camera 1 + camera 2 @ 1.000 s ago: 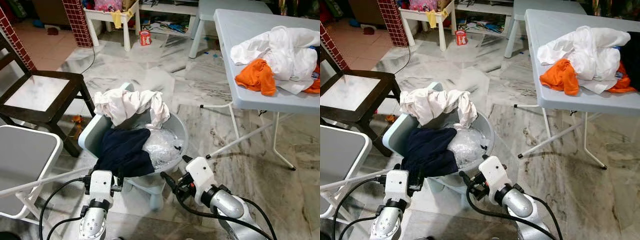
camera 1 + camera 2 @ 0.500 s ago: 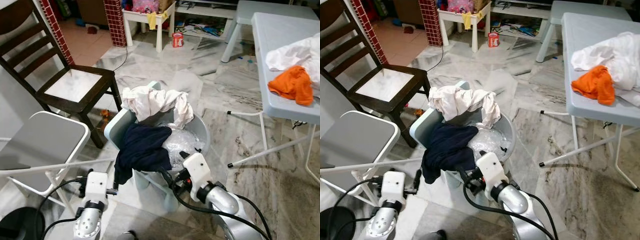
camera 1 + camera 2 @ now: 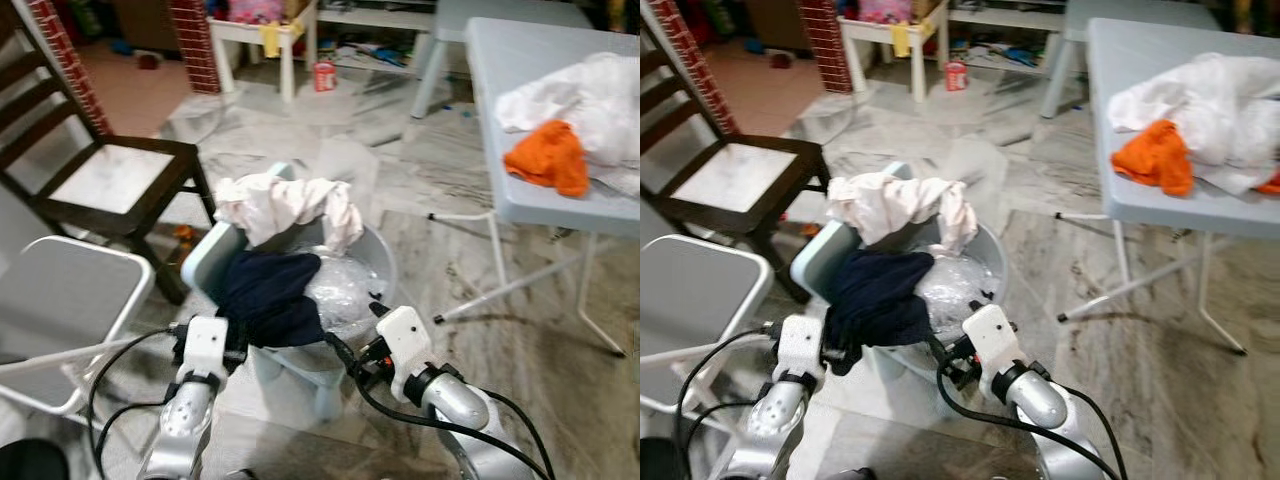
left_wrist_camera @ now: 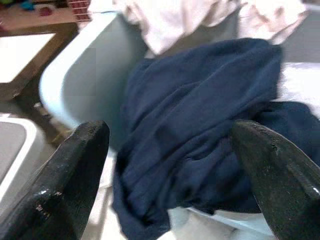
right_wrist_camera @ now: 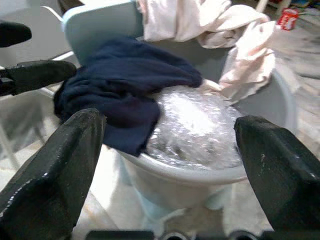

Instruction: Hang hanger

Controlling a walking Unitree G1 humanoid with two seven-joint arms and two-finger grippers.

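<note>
The picture was slightly blurred, and no hanger could be made out among the laundry. The tub [image 3: 385,262] stood on a light blue plastic chair, its inside largely covered by a navy garment [image 3: 270,300], a white cloth [image 3: 280,205] and crinkled plastic [image 3: 345,285]. Open floor lay to the tub's right, up to the counter [image 3: 520,150] with its orange cloth [image 3: 548,158]; a wooden chair [image 3: 110,180] and a folding chair [image 3: 60,300] crowded the left. The left claw [image 4: 170,165] hung just short of the navy garment, fingers spread wide. The right claw [image 5: 165,150] faced the tub rim, also wide open, gripping nothing.
</note>
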